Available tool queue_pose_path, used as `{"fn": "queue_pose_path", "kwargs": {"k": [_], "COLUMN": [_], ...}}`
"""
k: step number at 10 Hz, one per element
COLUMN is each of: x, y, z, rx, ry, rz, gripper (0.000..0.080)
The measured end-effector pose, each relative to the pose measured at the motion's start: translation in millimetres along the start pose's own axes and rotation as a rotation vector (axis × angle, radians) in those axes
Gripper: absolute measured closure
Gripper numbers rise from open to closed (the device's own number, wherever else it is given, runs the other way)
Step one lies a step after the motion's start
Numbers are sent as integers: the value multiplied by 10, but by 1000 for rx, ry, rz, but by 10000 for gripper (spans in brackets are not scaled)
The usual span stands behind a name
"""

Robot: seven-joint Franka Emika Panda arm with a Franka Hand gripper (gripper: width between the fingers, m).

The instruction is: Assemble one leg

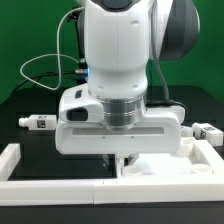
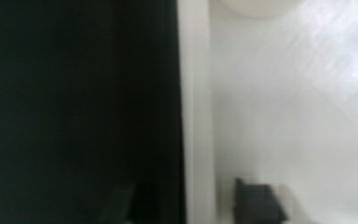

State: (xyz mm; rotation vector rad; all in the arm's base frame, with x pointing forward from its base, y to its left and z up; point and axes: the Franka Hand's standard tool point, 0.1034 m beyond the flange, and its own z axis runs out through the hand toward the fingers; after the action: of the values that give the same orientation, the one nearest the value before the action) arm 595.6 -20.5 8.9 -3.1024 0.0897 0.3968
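Leg [image 1: 38,122] at exterior view's left, well apart from jaws.

Green backdrop [image 1: 30,30], black tabletop [image 1: 20,105] (cables [image 1: 40,62] trailing behind), even light

Exterior view is bright, even and sharp; wrist view blurred, whites glaring.

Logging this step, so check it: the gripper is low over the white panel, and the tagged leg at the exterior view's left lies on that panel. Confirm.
Not quite. In the exterior view that leg lies on the black table, off the white panel. The gripper is low over the panel, as stated.
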Motion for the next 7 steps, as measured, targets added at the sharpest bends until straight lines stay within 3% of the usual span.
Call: {"fn": "queue_pose_path", "kwargs": {"k": [1, 2, 3, 4, 5, 7], "x": [-30, -127, -230, -294, -317, -306], "y": [-47, -173, -366, -644, -850, -824], "z": [-44, -199, -368, -487, -526, -511], "rx": [1, 4, 4, 0, -9, -10], "ry": [-9, -29, -45, -57, -72, -74], "rz": [-2, -17, -2, 1, -20, -33], "gripper": [471, 323, 323, 192, 156, 151]}}
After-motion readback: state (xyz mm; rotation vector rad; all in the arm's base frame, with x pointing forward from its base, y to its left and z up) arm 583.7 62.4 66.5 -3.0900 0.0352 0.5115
